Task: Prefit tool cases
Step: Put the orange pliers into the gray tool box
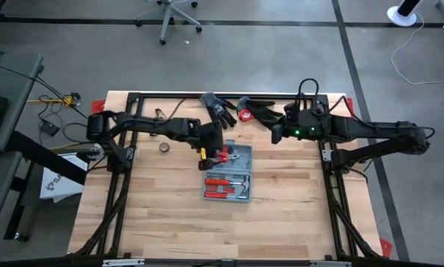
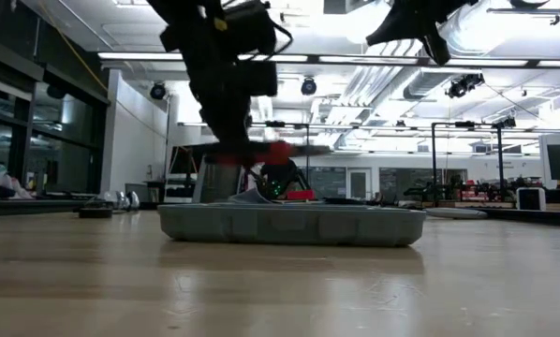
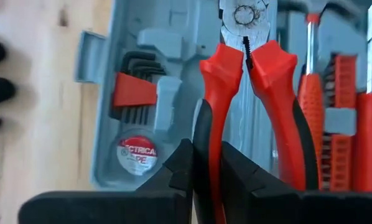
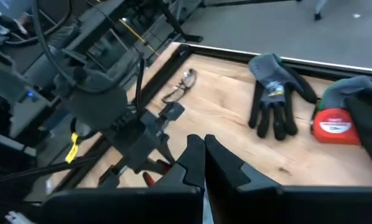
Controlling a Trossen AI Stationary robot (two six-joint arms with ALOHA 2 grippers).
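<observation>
The grey-blue tool case (image 1: pixel 227 175) lies open and flat at the table's middle, with red-handled tools in its moulded trays. In the left wrist view its tray (image 3: pixel 142 81) holds hex keys and a roll of tape. My left gripper (image 1: pixel 216 153) stands over the case's far half, shut on red-and-black pliers (image 3: pixel 245 68). My right gripper (image 1: pixel 275 134) is shut on nothing, raised above the table to the right of the case's far end; it shows high up in the low view (image 2: pixel 420 23). My left gripper pinches one handle of the pliers (image 3: pixel 209 124) between its two fingers, slanting down from above. The other handle (image 3: pixel 279 106) is free beside them and the pliers' jaws (image 3: pixel 245 15) point away from the gripper. The pliers (image 2: pixel 280 150) hang clear above the case.
Two black gloves (image 1: pixel 218 108) (image 1: pixel 264 113) and a red tape measure (image 1: pixel 246 115) lie along the far edge. Glasses (image 1: pixel 160 113) and a small roll of tape (image 1: pixel 165 148) lie at the far left. Bare wood stretches toward the near edge (image 1: pixel 222 237).
</observation>
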